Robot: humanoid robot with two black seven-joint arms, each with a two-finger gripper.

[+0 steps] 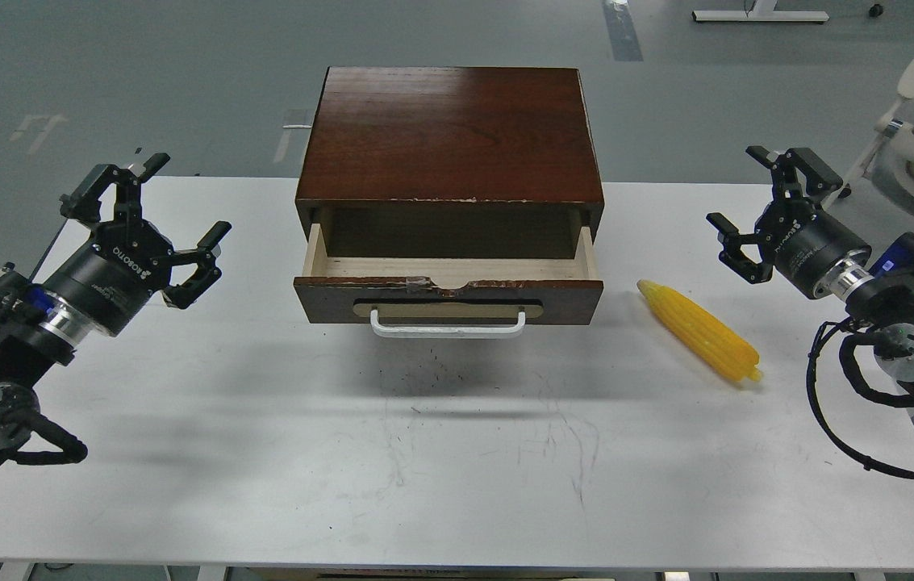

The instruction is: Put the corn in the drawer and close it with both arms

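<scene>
A dark wooden cabinet stands at the back middle of the white counter, between the left pincer and the right pincer, both of which hang spread and empty above the counter's side edges. Its drawer is pulled partly out, pale inside, with a chipped top edge and a white bar handle. The corn, bright yellow, ribbed and tapered, lies slantwise on the counter just below and inward of the right pincer, beside the drawer, nothing between them.

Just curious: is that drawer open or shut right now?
Open. The drawer is pulled partway out, its pale wood inside showing and nothing visible inside.
</scene>
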